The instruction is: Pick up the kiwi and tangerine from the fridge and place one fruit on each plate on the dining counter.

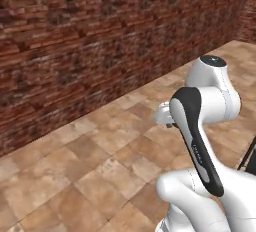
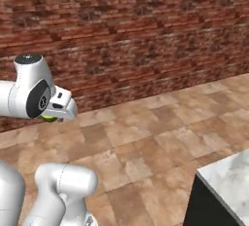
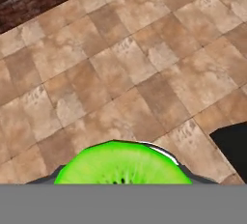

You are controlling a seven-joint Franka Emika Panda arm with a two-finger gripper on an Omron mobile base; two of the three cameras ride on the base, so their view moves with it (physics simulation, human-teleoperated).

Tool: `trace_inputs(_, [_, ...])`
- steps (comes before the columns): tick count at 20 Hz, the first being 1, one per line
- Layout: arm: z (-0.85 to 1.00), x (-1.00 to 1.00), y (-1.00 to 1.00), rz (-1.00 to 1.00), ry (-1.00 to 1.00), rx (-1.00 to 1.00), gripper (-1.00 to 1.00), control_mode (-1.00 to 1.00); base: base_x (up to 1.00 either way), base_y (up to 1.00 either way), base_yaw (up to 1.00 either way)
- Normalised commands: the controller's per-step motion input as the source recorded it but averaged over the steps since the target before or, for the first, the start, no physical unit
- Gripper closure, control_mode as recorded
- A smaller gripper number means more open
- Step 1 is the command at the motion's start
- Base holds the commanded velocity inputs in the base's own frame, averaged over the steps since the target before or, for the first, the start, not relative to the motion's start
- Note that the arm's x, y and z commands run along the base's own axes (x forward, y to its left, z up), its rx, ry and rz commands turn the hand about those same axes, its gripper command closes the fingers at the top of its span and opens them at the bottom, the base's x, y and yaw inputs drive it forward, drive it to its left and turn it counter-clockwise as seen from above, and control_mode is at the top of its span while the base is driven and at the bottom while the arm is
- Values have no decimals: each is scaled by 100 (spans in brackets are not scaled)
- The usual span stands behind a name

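Observation:
My gripper (image 2: pixel 52 115) hangs above a tiled floor, shut on the kiwi (image 2: pixel 47 119), of which a lime-green edge peeks out under the white hand. In the hand view the kiwi (image 3: pixel 120 165) is a bright green dome at the bottom, covering the fingertips. A corner of the dining counter (image 2: pixel 227 176), white marble top over a dark side, shows at the lower right of the right base view. The tangerine, the fridge and the plates are out of view.
A red brick wall (image 1: pixel 100 36) runs across the back, close ahead. Brown floor tiles (image 2: pixel 160 132) stretch between the wall and me. A dark shape (image 3: pixel 234 146) sits at the right edge of the hand view.

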Motion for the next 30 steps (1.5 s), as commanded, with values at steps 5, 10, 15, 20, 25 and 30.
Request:
trace_inputs(5, [0,0,0,0,0,0,100,100,95,48,-70])
trace_inputs(10, [0,0,0,0,0,0,100,100,98,49,-69])
trace_inputs(15, [0,0,0,0,0,0,100,100,99,49,-68])
trace_inputs(20, [0,0,0,0,0,0,100,100,100,62,-58])
trace_inputs(25, [0,0,0,0,0,0,100,100,100,63,-47])
trace_inputs(30, [0,0,0,0,0,0,100,100,100,59,-43])
